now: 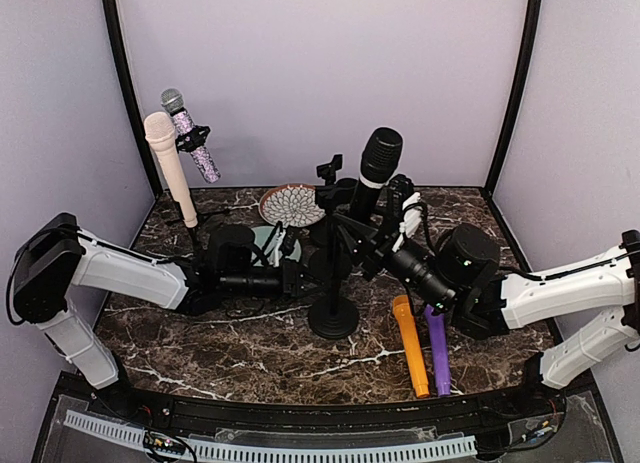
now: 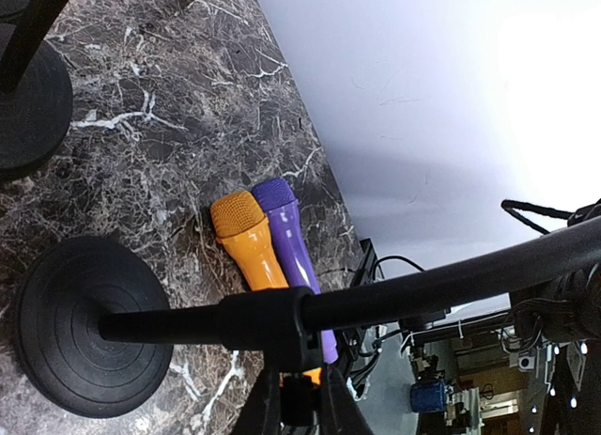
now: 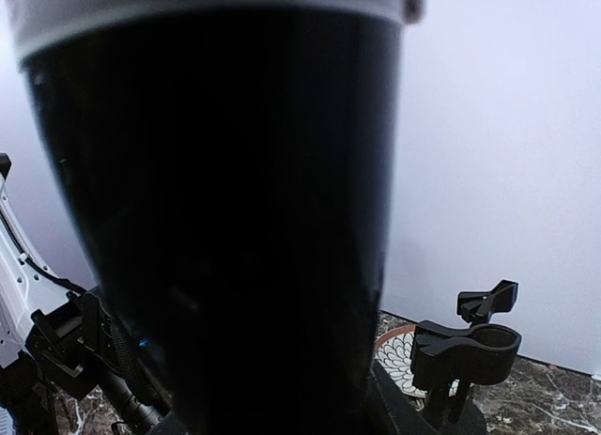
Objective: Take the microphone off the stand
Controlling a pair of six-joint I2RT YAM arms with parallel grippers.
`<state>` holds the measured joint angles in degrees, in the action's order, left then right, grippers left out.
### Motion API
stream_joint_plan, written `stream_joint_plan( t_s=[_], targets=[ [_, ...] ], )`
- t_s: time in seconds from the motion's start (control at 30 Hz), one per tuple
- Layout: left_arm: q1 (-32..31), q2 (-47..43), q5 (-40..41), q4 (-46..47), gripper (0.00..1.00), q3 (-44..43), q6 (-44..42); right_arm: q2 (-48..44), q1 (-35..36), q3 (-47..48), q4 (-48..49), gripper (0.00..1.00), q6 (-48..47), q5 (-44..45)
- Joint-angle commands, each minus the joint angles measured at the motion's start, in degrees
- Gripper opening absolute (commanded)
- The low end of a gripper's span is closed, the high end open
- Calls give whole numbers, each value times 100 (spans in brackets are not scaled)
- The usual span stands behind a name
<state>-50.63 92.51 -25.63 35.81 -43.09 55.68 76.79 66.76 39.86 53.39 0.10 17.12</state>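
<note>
My right tool (image 1: 388, 221) grips the black microphone (image 1: 374, 168) by the lower part of its body. The microphone is held in the air, tilted, with its mesh head up and leaning towards the back wall, above the middle of the counter (image 1: 220, 343). In my right wrist view its dark body fills about half the frame. The stand's clip (image 3: 467, 350) shows just to the side of it, and the microphone is outside its ring. I cannot tell whether the two touch.

My left tool (image 1: 303, 274) is closed on the stand (image 1: 333, 283), clamped across the pole (image 2: 423, 285) at a thicker collar partway up. From my left wrist the pole runs across the frame to the round black base (image 2: 89, 327), which sits flat on the marble.

An orange microphone (image 1: 411, 345) and a purple microphone (image 1: 438, 348) lie side by side, touching, on the counter to the right of the base. A patterned plate (image 1: 290, 204) lies near the back. At the back left, a pink microphone (image 1: 170, 168) and a glittery one (image 1: 190, 133) stand on another stand.
</note>
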Motion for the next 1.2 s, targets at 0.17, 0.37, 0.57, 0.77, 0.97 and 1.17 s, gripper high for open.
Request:
stream_joint_plan(
  t_s=[0.17, 0.37, 0.57, 0.77, 0.97, 1.17],
  targets=[
    [-112, 573, -904, 686, 1, 415, 1076, -99, 69, -186, -138, 28, 181, 11],
    [-98, 628, -909, 799, 1, 452, 1186, -134, 73, -230, -106, 28, 175, 55],
    [-104, 444, -696, 63, 18, 245, 615, -146, 66, -258, -93, 28, 175, 63],
    [-104, -47, -40, -1548, 51, -424, -982, -222, 73, -301, -89, 31, 166, 78],
    [-99, -471, 463, -2128, 66, -700, -2231, -312, 69, -360, -115, 69, 175, 136],
    [-121, -811, 709, -2163, 69, -688, -3461, -395, 98, -415, -129, 91, 147, 262]
  ],
)
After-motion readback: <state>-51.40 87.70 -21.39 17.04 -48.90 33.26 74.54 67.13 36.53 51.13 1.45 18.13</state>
